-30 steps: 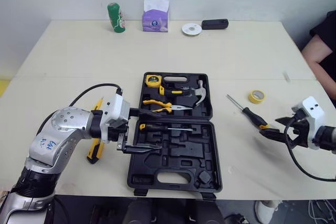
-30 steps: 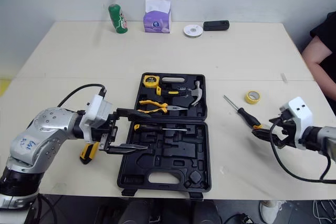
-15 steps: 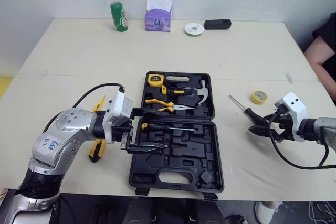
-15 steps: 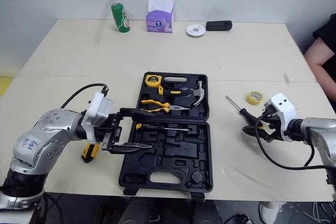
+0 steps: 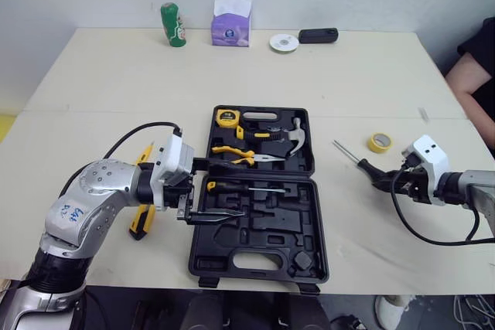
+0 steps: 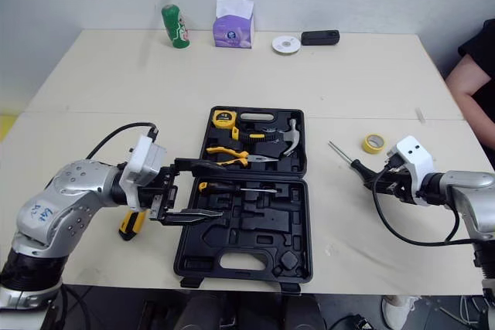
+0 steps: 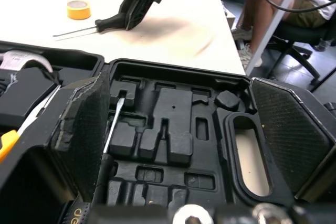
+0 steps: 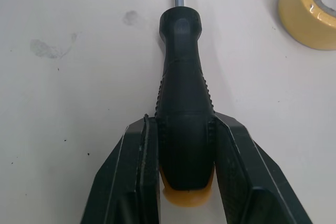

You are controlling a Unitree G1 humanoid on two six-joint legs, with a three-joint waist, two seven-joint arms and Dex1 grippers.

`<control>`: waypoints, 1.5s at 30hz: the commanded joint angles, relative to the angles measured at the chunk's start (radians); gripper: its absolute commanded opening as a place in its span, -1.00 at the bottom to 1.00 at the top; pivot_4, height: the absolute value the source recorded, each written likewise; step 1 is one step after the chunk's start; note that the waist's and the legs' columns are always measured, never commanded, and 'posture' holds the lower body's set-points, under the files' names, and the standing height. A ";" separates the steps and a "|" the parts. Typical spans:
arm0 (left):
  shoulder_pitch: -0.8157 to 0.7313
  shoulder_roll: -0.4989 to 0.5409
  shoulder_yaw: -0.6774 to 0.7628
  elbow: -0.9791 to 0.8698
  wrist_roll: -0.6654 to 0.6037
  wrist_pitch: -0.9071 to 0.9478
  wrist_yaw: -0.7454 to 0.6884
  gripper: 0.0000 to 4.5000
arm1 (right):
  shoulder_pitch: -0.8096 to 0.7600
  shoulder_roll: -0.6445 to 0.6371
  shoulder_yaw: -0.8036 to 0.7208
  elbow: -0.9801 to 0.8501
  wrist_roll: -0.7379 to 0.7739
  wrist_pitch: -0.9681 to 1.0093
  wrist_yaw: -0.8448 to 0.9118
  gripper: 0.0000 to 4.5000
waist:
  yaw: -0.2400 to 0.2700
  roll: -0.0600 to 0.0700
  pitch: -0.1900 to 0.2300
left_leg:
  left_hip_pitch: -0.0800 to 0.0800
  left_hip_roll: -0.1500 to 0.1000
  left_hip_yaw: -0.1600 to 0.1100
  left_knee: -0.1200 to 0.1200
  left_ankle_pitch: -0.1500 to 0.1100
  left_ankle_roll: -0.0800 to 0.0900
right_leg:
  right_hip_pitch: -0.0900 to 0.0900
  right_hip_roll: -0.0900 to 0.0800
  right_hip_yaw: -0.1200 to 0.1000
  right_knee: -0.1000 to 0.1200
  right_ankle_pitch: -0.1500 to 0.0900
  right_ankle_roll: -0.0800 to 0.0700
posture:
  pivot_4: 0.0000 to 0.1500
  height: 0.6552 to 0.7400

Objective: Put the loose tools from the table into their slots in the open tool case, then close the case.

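Note:
The black tool case [image 5: 259, 256] lies open in the middle of the table. It holds a tape measure [image 5: 225, 118], a hammer [image 5: 286, 135], pliers [image 5: 240, 156] and a screwdriver [image 5: 244, 188]. A loose black-handled screwdriver [image 5: 362, 165] lies on the table right of the case, and my right gripper [image 8: 181, 124] is shut on its handle [image 8: 182, 103]. My left gripper [image 5: 230, 191] hovers open over the case's left side with nothing between its fingers. A yellow and black utility knife [image 5: 140, 220] lies under my left arm. A yellow tape roll [image 5: 378, 142] sits near the screwdriver's tip.
At the table's far edge stand a green can [image 5: 172, 25], a purple tissue pack [image 5: 231, 21], a white disc [image 5: 284, 42] and a black device [image 5: 318, 35]. A person's arm [image 5: 472, 90] reaches in at the right edge.
My right gripper has moved in along the table to the loose screwdriver and shut on its handle. The left arm has stayed over the case.

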 commanded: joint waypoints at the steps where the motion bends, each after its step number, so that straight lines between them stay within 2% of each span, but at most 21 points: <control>1: -0.006 -0.003 0.038 -0.030 -0.008 -0.040 -0.003 1.00 | 0.004 0.017 -0.027 0.014 -0.018 -0.046 -0.003 -0.56 | -0.001 0.000 0.000 | 0.000 0.000 0.000 0.000 0.000 0.000 | 0.000 0.000 0.000 0.000 0.000 0.000 | 1.00 1.00; 7: -0.018 0.016 0.041 -0.017 -0.041 -0.018 -0.042 1.00 | 0.047 -0.020 -0.094 -0.058 -0.011 -0.102 0.023 -0.56 | 0.002 0.000 0.000 | 0.000 0.000 0.000 0.001 0.000 0.000 | 0.000 0.000 0.000 0.001 0.000 0.000 | 1.00 1.00; 14: 0.038 0.013 0.052 0.061 0.059 -0.198 -0.116 1.00 | 0.053 -0.121 -0.136 -0.350 0.053 0.000 0.078 -0.56 | 0.001 0.001 0.001 | 0.000 0.001 0.000 0.001 0.000 0.000 | -0.001 0.000 0.000 0.000 0.000 0.000 | 1.00 1.00; 17: 0.068 0.021 0.069 0.112 0.088 -0.245 -0.122 1.00 | -0.022 -0.198 -0.063 -0.528 0.150 0.129 0.178 -0.56 | -0.003 0.002 0.002 | 0.000 0.001 0.001 0.001 0.000 -0.001 | -0.001 0.000 0.001 0.000 0.000 0.000 | 1.00 1.00; 21: 0.082 0.044 0.094 0.165 0.106 -0.273 -0.134 1.00 | -0.173 -0.190 0.107 -0.661 0.190 0.248 0.217 -0.56 | -0.003 0.002 0.002 | 0.000 0.003 -0.001 0.000 -0.001 -0.002 | -0.002 0.001 0.000 0.001 -0.001 -0.002 | 1.00 1.00; 25: 0.116 0.118 0.098 0.193 0.109 -0.258 -0.202 1.00 | -0.331 -0.082 0.289 -0.705 0.183 0.358 0.191 -0.56 | -0.004 0.000 0.002 | -0.002 0.002 -0.002 0.001 -0.004 -0.002 | -0.003 -0.001 0.000 0.000 -0.001 -0.002 | 1.00 1.00; 31: 0.147 0.130 0.122 0.182 0.110 -0.258 -0.185 1.00 | -0.423 -0.037 0.462 -0.756 0.125 0.489 0.124 -0.56 | -0.001 0.000 0.002 | -0.017 0.001 -0.003 0.006 -0.003 0.000 | -0.017 -0.002 -0.001 0.006 -0.001 -0.002 | 1.00 1.00; 39: 0.237 0.140 0.147 0.103 0.088 -0.207 -0.155 1.00 | -0.488 0.004 0.532 -0.736 0.109 0.543 0.097 -0.56 | -0.006 0.000 0.002 | -0.017 0.001 -0.002 0.007 -0.001 0.001 | -0.016 -0.001 -0.001 0.007 0.000 -0.001 | 1.00 1.00; 45: 0.249 0.141 0.167 0.081 0.083 -0.186 -0.142 1.00 | -0.513 0.042 0.577 -0.700 0.078 0.535 0.091 -0.56 | -0.006 0.000 0.002 | -0.017 0.001 -0.002 0.007 -0.001 0.001 | -0.016 -0.001 -0.001 0.007 0.000 -0.001 | 1.00 1.00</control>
